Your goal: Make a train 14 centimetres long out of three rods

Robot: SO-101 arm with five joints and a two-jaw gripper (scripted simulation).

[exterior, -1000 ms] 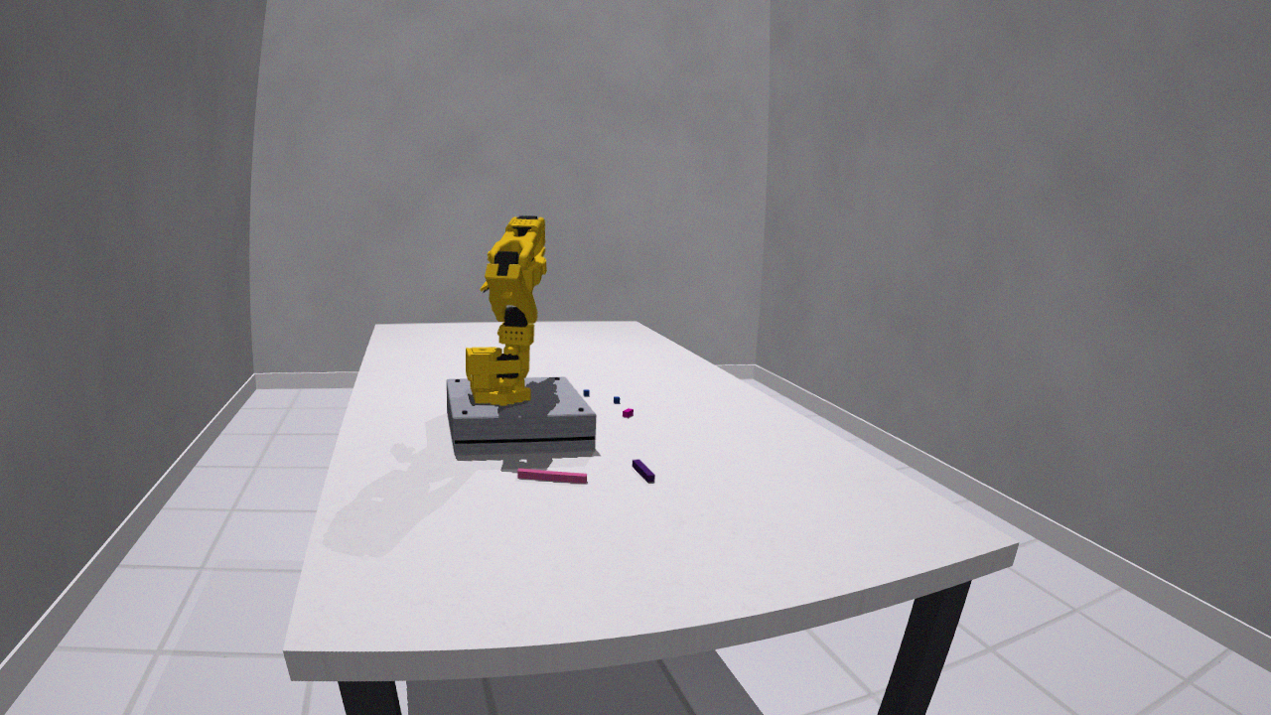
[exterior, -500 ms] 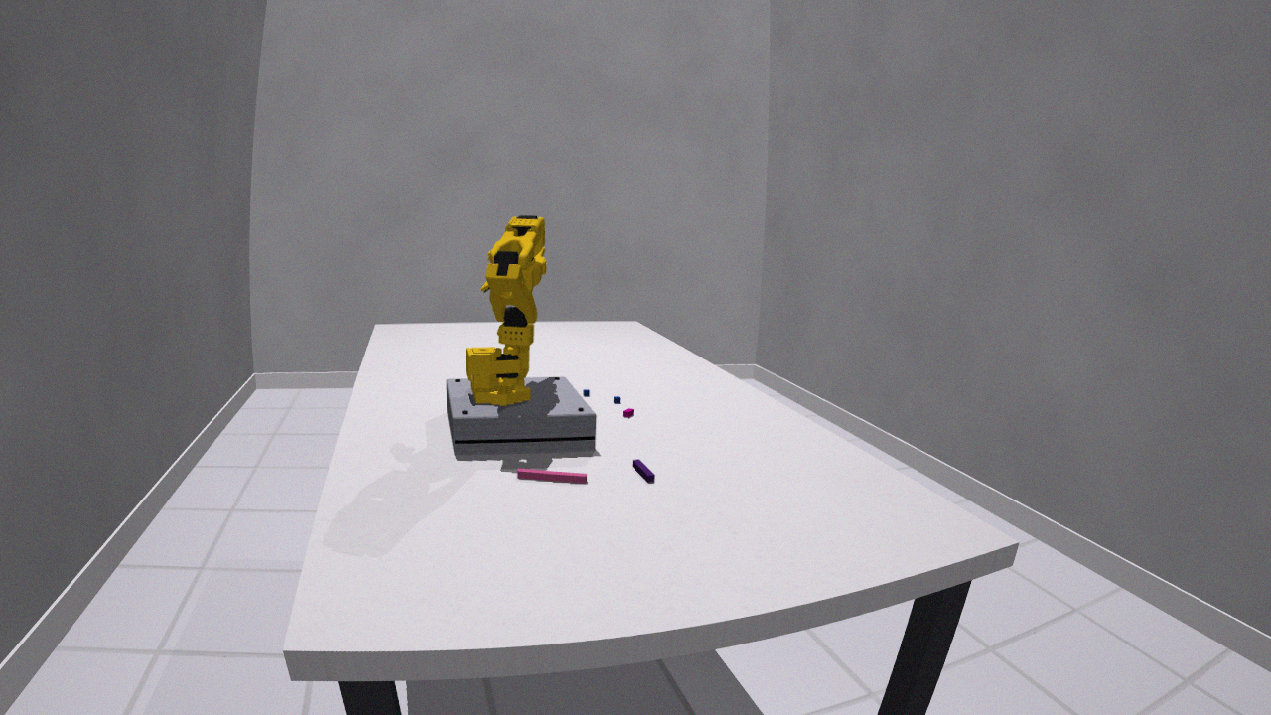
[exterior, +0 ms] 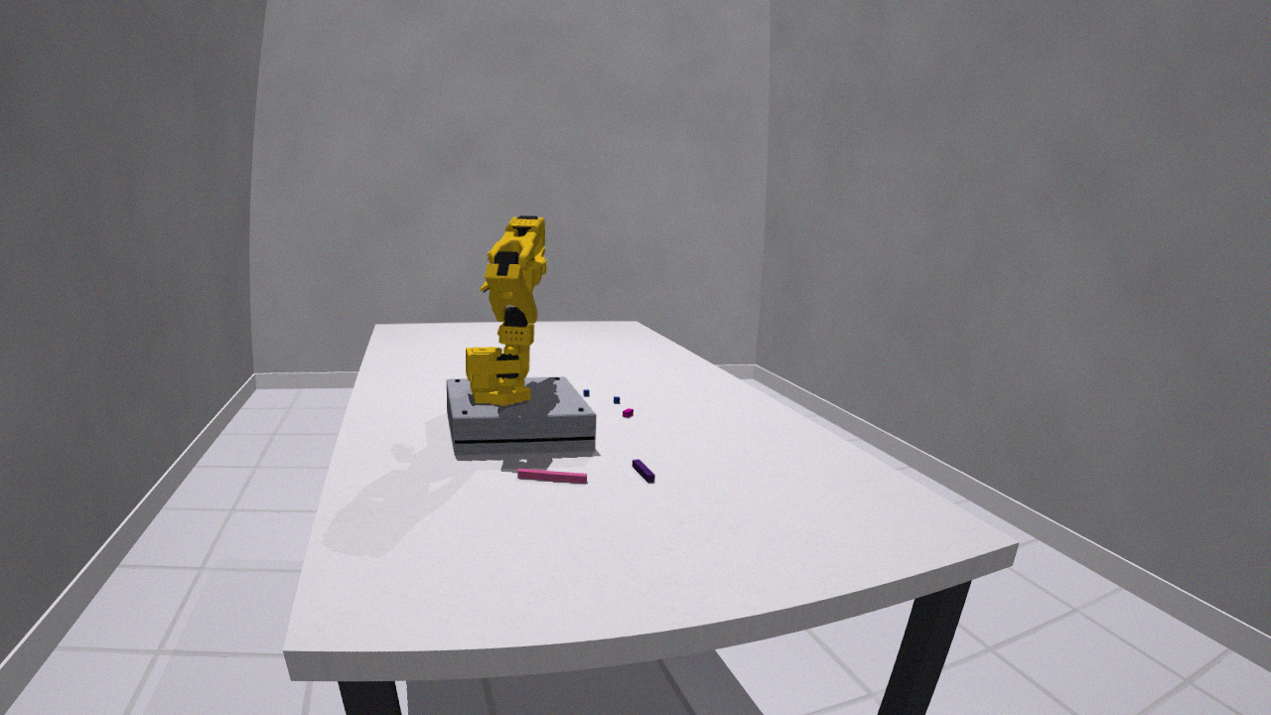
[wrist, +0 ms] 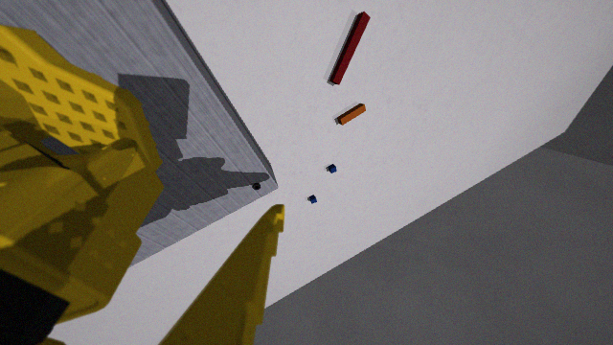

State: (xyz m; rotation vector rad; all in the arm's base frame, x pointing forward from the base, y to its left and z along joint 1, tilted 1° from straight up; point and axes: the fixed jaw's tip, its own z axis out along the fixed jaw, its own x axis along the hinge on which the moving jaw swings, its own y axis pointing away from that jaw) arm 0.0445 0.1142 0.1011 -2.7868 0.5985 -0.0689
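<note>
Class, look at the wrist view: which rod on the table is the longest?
The red rod, farthest from the tool; it clearly outstretches the orange rod and both blue rods.
</note>
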